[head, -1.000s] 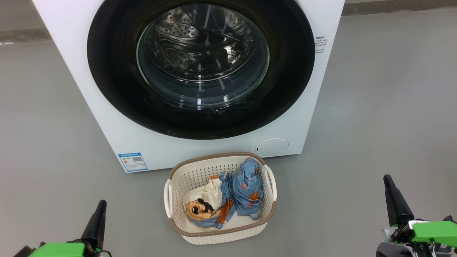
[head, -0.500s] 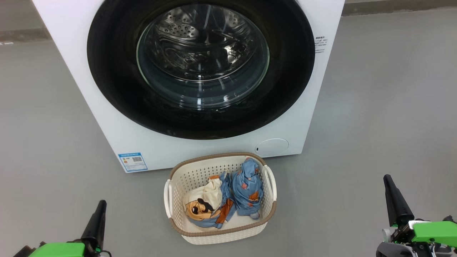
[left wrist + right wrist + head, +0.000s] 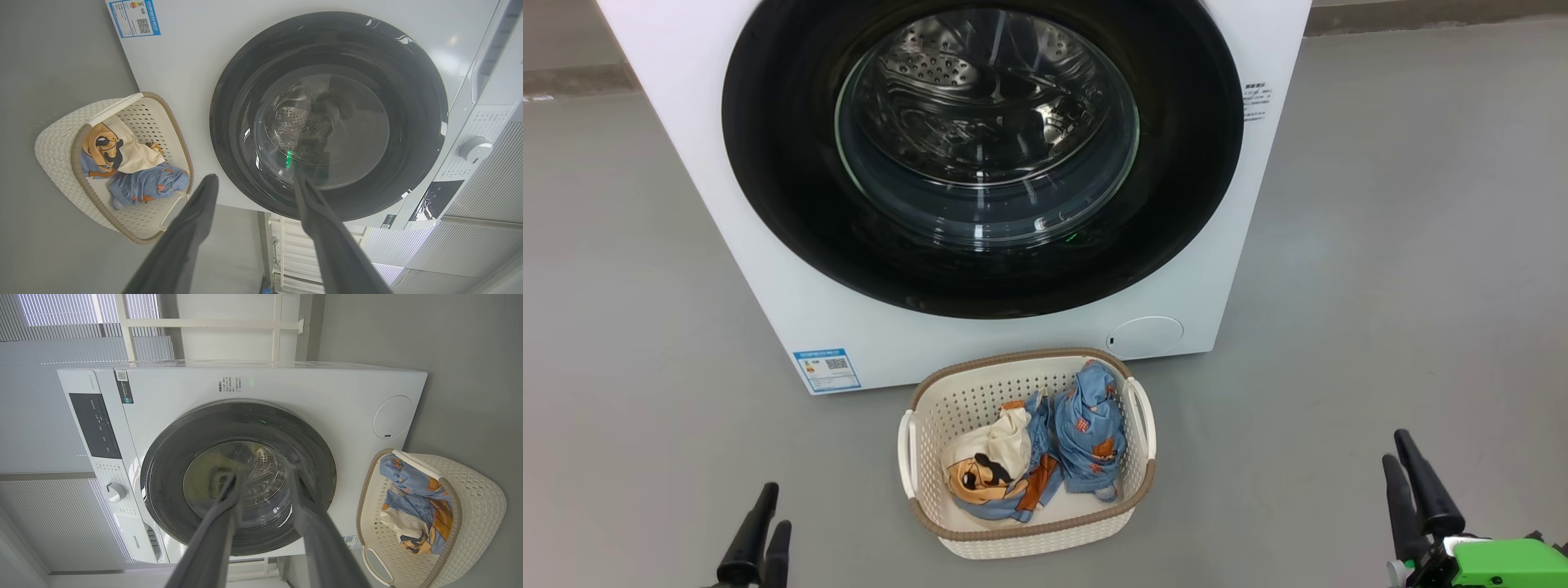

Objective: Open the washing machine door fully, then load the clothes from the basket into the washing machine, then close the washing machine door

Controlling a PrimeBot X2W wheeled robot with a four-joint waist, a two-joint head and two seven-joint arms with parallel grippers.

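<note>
The white washing machine [image 3: 678, 155] stands ahead with the washing machine door [image 3: 768, 171], glossy black with a glass bowl, lying flat against its front. On the floor before it sits the cream basket [image 3: 1021, 360] holding the clothes [image 3: 1086, 433], blue, cream and orange. My left gripper [image 3: 772, 510] is at the lower left, open and empty, left of the basket. My right gripper [image 3: 1395, 449] is at the lower right, jaws a little apart and empty. In the left wrist view the left gripper [image 3: 254, 176] points at the door [image 3: 229, 102]; the right gripper [image 3: 263, 473] also faces the door [image 3: 163, 477].
Grey floor [image 3: 1380, 286] lies on both sides of the machine. A blue label sticker [image 3: 827, 370] and a round hatch [image 3: 1145, 336] mark the machine's lower front. A knob [image 3: 115, 491] and dark panel [image 3: 96, 426] sit at its top. A white rack [image 3: 294, 253] stands beside it.
Both grippers went from shut to open. Both have dropped lower in the head view, and the left one's green body has slid out of it.
</note>
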